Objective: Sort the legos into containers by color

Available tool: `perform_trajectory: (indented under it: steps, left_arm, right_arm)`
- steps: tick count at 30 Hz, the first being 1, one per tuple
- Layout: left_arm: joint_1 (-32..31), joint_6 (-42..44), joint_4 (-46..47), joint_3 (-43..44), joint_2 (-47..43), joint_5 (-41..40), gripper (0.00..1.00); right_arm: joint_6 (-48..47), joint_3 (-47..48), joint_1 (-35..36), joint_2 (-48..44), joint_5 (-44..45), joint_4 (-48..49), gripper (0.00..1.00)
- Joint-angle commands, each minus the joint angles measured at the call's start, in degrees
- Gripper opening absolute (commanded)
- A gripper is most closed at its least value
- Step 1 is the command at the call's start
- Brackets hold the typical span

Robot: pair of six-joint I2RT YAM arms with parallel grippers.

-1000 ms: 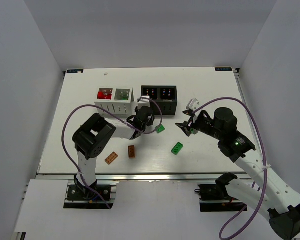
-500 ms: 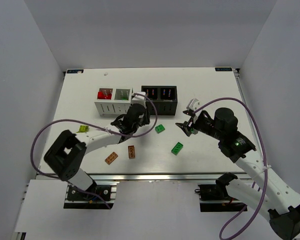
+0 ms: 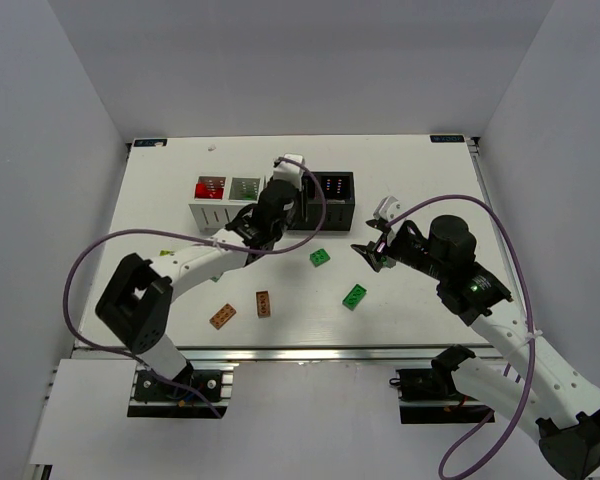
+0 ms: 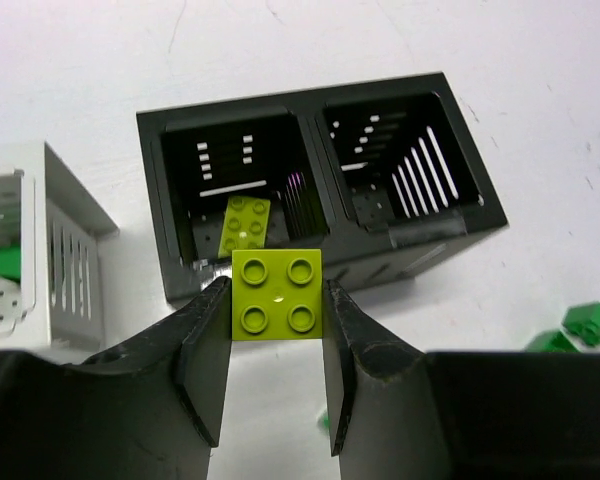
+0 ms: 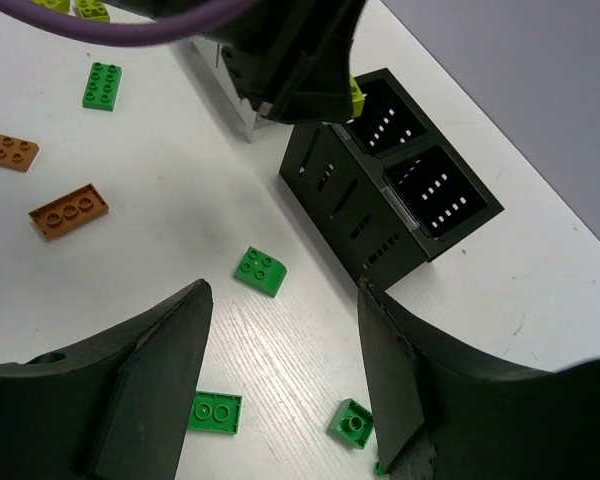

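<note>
My left gripper (image 3: 288, 196) is shut on a yellow-green square brick (image 4: 276, 294) and holds it over the near wall of the black container's (image 3: 320, 204) left compartment. A second yellow-green brick (image 4: 246, 222) lies inside that compartment; the right compartment looks empty. The white container (image 3: 228, 215) stands to its left, with red bricks (image 3: 210, 187) in one half and green (image 3: 244, 187) in the other. My right gripper (image 3: 370, 256) is open and empty above the table, to the right of two green bricks (image 3: 321, 258) (image 3: 355, 296).
Two brown-orange bricks (image 3: 222, 316) (image 3: 263, 303) lie near the front edge. A yellow-green brick (image 3: 166, 257) and a green one (image 3: 216, 277) show beside my left arm. In the right wrist view several green bricks (image 5: 260, 271) (image 5: 215, 412) (image 5: 351, 423) lie under the gripper (image 5: 280, 295).
My left gripper has risen almost straight up by the black container, carrying the yellow-green brick. My right arm has not moved.
</note>
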Motion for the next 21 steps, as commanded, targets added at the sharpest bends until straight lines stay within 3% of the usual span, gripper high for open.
perform_trajectory:
  steps: [1,9,15,19,20,21]
  left_arm:
    - [1.37,1.73,-0.41,4.53,3.32,-0.08,0.0]
    - [2.51,2.08,-2.43,13.75,11.76,-1.22,0.07]
    - [3.22,2.08,-3.14,15.53,13.52,-1.84,0.15]
    - [3.39,1.12,-4.63,15.35,13.7,-2.1,0.55]
    - [3.39,1.03,-4.81,15.09,13.35,-2.28,0.7]
    - [3.39,0.86,-5.07,14.91,13.18,-2.54,0.75]
  right_arm:
    - [0.43,-0.35,0.09,-0.65,0.38,2.18,0.66]
    - [0.43,-0.26,0.09,-1.0,-0.06,2.09,0.66]
    - [0.43,-0.26,0.09,-1.26,-0.32,1.91,0.66]
    - [0.43,-0.26,0.09,-1.61,-0.32,2.0,0.65]
    - [0.43,-0.26,0.09,-1.53,-0.32,2.0,0.66]
    - [0.43,-0.26,0.01,-1.52,-0.41,2.0,0.66]
